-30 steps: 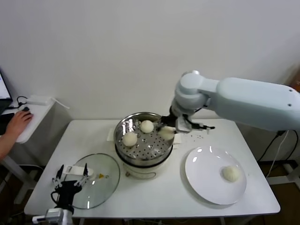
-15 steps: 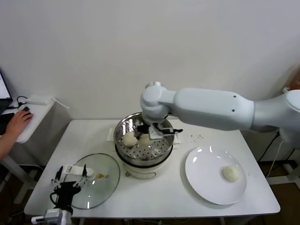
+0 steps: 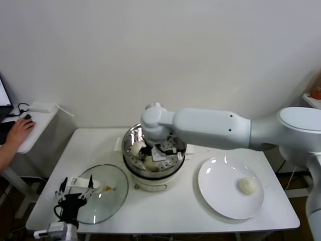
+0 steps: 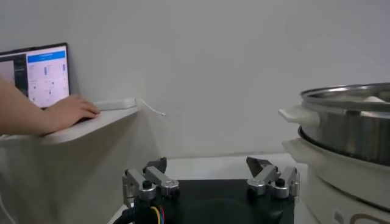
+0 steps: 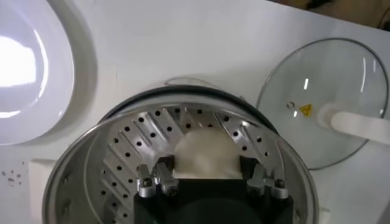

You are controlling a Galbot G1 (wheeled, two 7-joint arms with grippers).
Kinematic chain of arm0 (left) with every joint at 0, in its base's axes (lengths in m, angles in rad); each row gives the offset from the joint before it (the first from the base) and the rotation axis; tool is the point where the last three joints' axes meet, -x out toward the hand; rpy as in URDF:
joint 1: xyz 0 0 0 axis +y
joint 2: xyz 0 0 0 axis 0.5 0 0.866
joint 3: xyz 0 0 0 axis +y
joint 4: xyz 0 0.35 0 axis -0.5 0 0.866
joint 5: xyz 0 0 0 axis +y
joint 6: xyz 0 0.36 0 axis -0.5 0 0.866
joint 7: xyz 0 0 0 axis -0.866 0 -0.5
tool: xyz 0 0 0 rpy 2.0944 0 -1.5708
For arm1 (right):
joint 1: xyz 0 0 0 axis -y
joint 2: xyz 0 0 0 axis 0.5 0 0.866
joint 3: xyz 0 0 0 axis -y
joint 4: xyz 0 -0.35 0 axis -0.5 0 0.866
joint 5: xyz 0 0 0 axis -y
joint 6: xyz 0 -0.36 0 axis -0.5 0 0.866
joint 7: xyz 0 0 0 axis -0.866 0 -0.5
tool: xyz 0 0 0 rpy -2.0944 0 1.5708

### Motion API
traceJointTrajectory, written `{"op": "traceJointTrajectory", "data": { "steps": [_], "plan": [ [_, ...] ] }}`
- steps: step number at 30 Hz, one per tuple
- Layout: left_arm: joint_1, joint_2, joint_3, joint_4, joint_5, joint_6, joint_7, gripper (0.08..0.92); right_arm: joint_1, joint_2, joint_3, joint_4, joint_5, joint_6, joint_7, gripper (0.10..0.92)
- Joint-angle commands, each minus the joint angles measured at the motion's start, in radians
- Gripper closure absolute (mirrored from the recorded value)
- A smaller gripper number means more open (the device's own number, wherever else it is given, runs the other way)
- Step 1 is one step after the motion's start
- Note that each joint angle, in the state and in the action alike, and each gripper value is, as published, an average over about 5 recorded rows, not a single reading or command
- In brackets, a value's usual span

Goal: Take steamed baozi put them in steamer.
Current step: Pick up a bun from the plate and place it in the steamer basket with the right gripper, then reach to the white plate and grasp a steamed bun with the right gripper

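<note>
A round glass lid with a white handle (image 3: pixel 100 187) is lying on the white counter (image 3: pixel 165 211); a flat white plate (image 3: pixel 220 196) is sitting opposite; possibly a laptop (image 4: pixel 36 76) is glowing nearby.

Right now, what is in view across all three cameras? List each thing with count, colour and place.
steamed baozi: three visible, off-white; one on plate, one at steamer's left, one in right pincer.
steamer: one, shiny steel on white base, table centre.
plate: one, white, right of steamer.
glass lid: one, clear, white handle, left of steamer.
table: one, white.
person's hand: one, side desk, far left.
left pincer: open, beside lid.
right pincer: inside steamer, shut on a baozi.
</note>
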Motion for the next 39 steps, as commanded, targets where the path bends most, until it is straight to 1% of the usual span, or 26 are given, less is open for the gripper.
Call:
{"op": "traceJointTrajectory", "data": {
  "steps": [1,14,19,22,34,39],
  "plan": [
    [0.0,-0.001,0.001,-0.002,0.002,0.006,-0.001,0.177,-0.03,0.02,-0.002,-0.002,-0.009,-0.001,0.0,0.33],
    [0.0,-0.004,0.002,-0.001,0.004,0.005,-0.002,0.177,-0.038,0.024,-0.003,-0.019,-0.008,0.007,0.006,0.317],
    [0.0,-0.004,0.003,0.0,0.005,0.005,-0.002,0.177,-0.039,0.023,0.001,-0.027,-0.003,0.012,0.007,0.231],
    [0.0,-0.005,0.003,-0.001,0.005,0.005,-0.002,0.177,-0.038,0.023,0.01,-0.033,0.005,0.014,0.006,0.207],
    [-0.003,-0.004,0.007,-0.003,0.008,0.007,-0.003,0.177,0.042,-0.021,0.041,-0.03,0.094,0.011,-0.002,0.203],
    [-0.003,-0.002,0.007,-0.005,0.009,0.007,-0.003,0.177,0.116,-0.094,0.042,-0.013,0.17,-0.006,-0.006,0.203]
  ]
}}
